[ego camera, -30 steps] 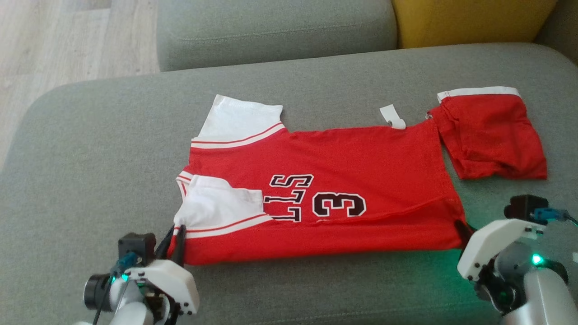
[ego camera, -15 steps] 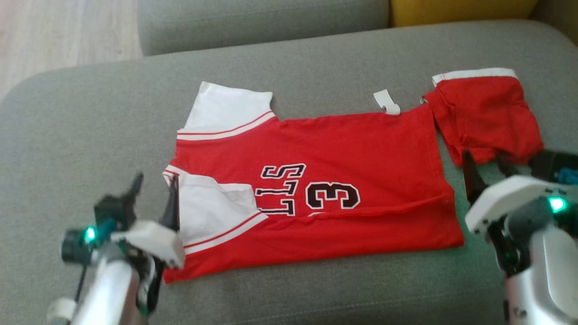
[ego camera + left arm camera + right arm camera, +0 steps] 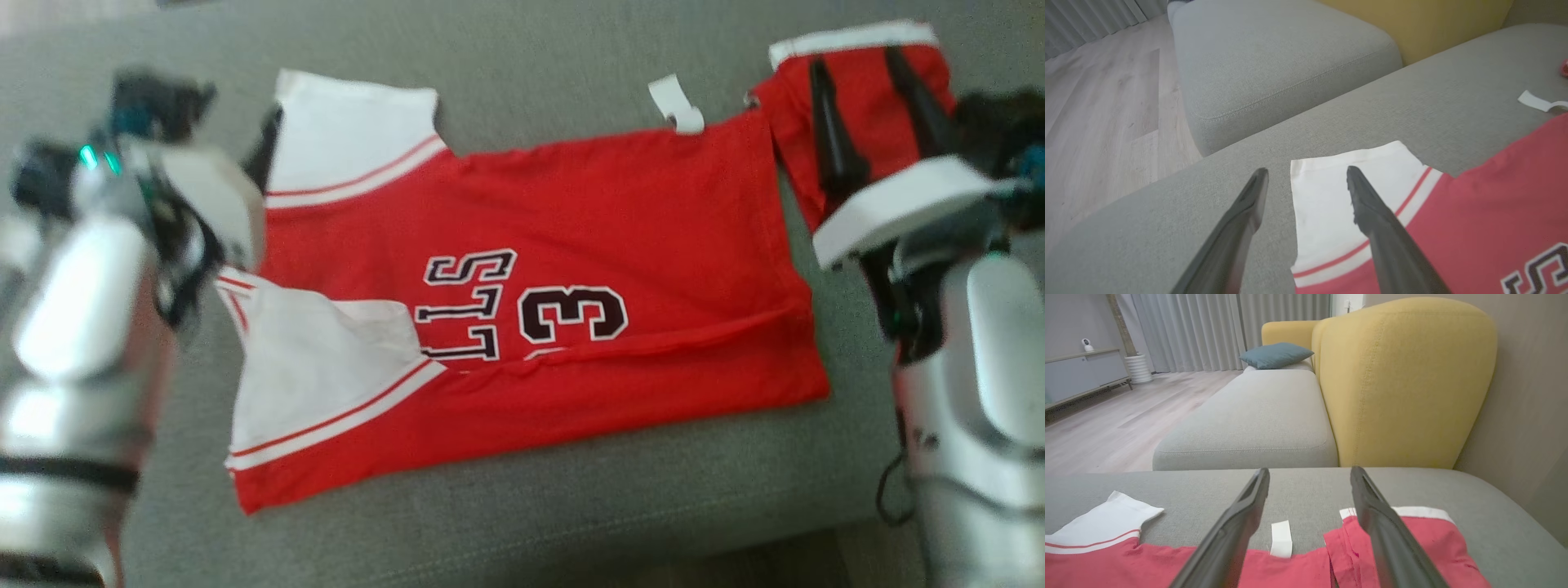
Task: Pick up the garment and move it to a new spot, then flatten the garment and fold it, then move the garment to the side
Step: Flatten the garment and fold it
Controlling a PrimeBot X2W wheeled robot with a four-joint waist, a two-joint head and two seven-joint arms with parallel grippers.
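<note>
On the front of the red short-sleeved jersey (image 3: 571,245) with white, red-striped sleeves: a black, white-edged numeral "3" (image 3: 574,313). Beside it, black letters reading "LLS" (image 3: 465,306), turned sideways in the head view, with the rest of the lettering hidden under a folded-over near edge and the near sleeve. Spread flat across the middle of a wide grey woven sofa cushion (image 3: 571,506). At the far edge, a small white tag (image 3: 676,104), any print on it too small to read. Touching the jersey's far right corner: a smaller crumpled red cloth piece (image 3: 865,90) with a white band along its far side.

Left gripper (image 3: 1306,170) spread wide, pinching nothing; one finger over bare cushion, the other over the far white sleeve (image 3: 1327,196); contact with the cloth impossible to tell. Right gripper (image 3: 1309,470) likewise spread wide and empty, poised over the white-banded red piece.

Further out: a second grey upholstered cushion (image 3: 1257,416) with a stitched seam, a mustard-yellow padded backrest (image 3: 1404,384), a teal pillow (image 3: 1276,354), a pale wood-plank floor (image 3: 1098,102), grey pleated curtains (image 3: 1208,330) and a low grey sideboard (image 3: 1081,375).
</note>
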